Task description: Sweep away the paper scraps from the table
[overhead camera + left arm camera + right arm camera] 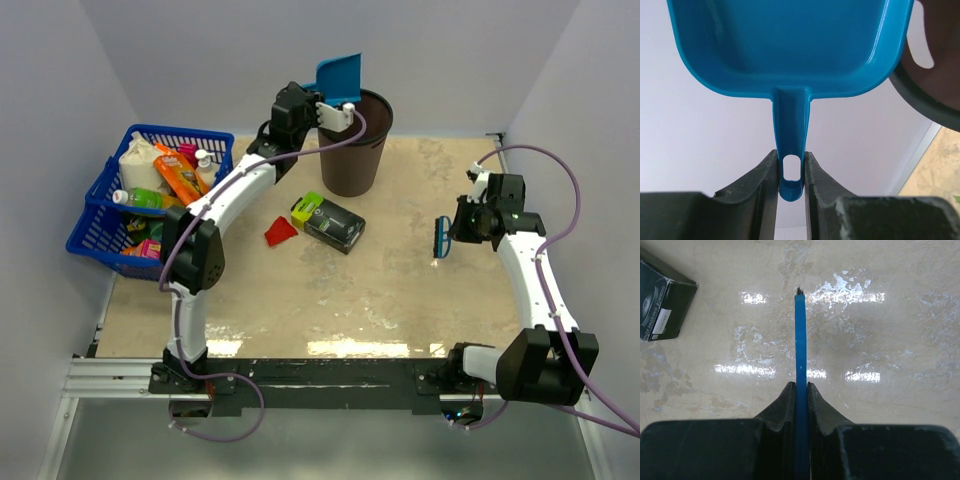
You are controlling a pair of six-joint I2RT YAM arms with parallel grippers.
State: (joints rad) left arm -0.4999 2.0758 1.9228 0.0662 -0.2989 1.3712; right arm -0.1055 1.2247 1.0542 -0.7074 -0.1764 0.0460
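Red scrap [281, 231] lies left of your right end effector [456, 232], clamped on the brush [440, 241], box [334, 222] between; your left end effector [335, 108] clamps the dustpan [340, 75] over the bin [350, 160].

Two matching units: left arm [225, 195] and right arm [530, 285]. White tubular links between bulky black joint housings. Lilac cable [575, 190] looped loosely alongside each arm. Matte black wedge-shaped jaws, tapering to flat inner faces. Black bases.
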